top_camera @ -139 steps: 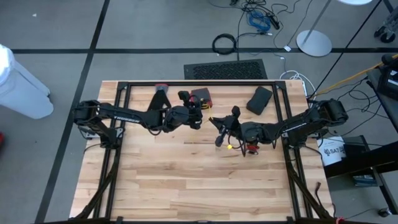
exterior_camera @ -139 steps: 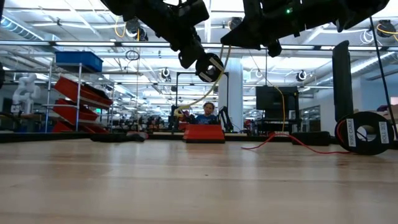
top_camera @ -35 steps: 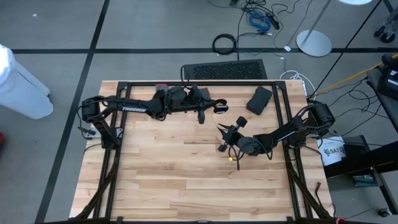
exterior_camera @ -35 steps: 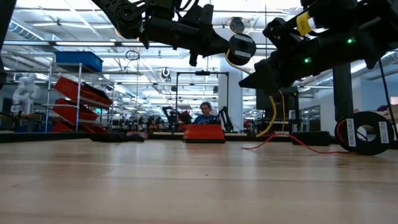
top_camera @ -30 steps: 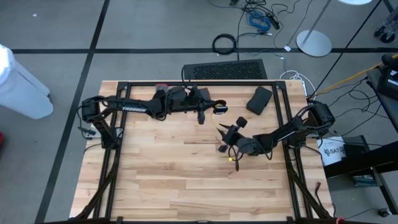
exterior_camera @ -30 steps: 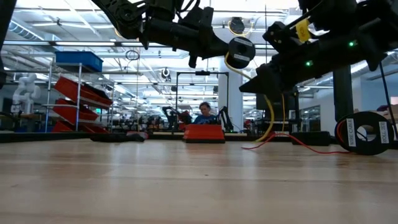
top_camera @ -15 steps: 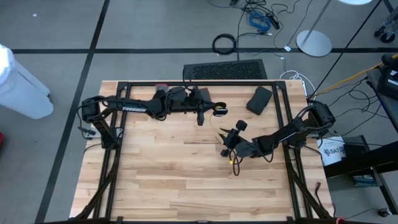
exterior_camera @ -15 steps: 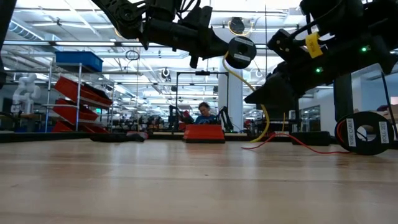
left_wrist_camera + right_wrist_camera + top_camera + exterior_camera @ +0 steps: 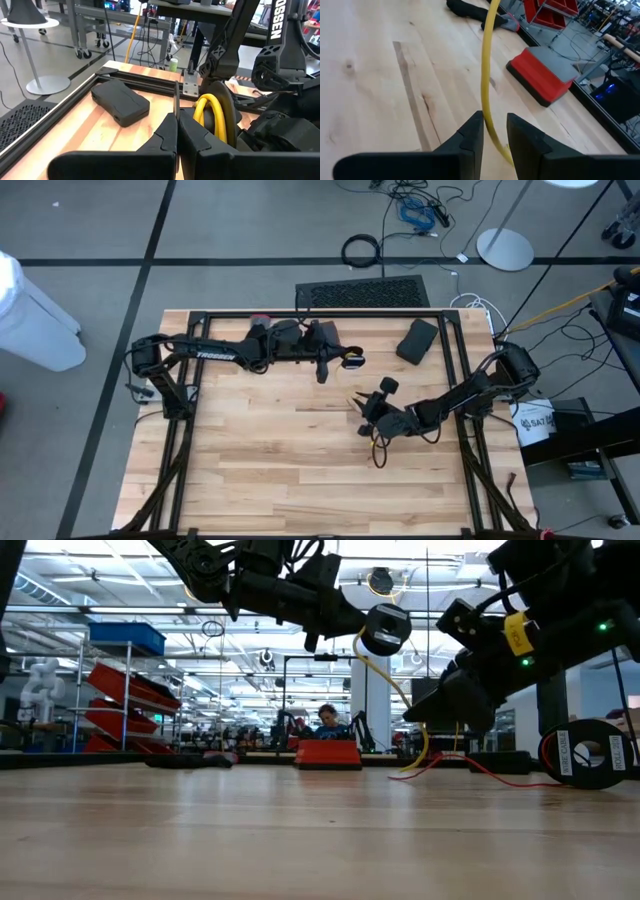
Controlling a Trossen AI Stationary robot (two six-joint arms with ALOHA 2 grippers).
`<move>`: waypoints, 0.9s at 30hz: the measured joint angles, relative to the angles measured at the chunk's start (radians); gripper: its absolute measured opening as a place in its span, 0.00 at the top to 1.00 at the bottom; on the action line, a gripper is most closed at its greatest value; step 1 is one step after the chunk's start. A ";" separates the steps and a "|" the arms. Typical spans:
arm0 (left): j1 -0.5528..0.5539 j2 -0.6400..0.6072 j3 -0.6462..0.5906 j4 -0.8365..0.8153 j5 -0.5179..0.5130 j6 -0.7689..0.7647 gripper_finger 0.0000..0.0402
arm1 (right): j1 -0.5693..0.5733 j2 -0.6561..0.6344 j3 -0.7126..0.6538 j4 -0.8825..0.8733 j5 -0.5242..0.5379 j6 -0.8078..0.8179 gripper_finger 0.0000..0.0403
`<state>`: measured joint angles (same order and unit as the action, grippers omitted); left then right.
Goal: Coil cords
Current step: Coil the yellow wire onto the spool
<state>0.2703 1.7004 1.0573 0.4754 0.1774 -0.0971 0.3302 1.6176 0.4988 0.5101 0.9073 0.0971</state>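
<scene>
Running cord: the long yellow flexible cord (image 9: 487, 85) was seen passing between the two dark fingers (image 9: 466, 135) of the right gripper (image 9: 492, 131).
Right jaws: parted narrowly around the cord; a firm pinch could not be confirmed.
Left gripper (image 9: 176, 131): fingers pressed together, held above the table's far side.
Yellow loops: a coiled bundle (image 9: 212, 120) was seen just beyond the left fingertips.
Surface: light wooden table (image 9: 270, 450), with the cord raised above it.
</scene>
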 joint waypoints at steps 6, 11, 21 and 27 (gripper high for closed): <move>0.000 0.000 0.000 -0.006 0.007 0.000 1.00 | 0.006 0.000 0.000 -0.027 -0.001 0.022 0.83; 0.000 0.000 0.000 -0.006 0.007 0.000 1.00 | -0.003 0.000 0.000 -0.034 -0.028 0.040 0.83; -0.005 0.000 0.000 -0.006 0.008 0.000 1.00 | -0.043 0.000 0.000 -0.004 -0.132 0.047 0.83; -0.004 0.000 0.000 -0.005 0.008 -0.001 1.00 | -0.050 0.000 0.000 0.008 -0.167 0.042 0.83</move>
<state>0.2661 1.7008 1.0573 0.4708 0.1856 -0.0978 0.2805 1.6176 0.4988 0.5176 0.7404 0.1387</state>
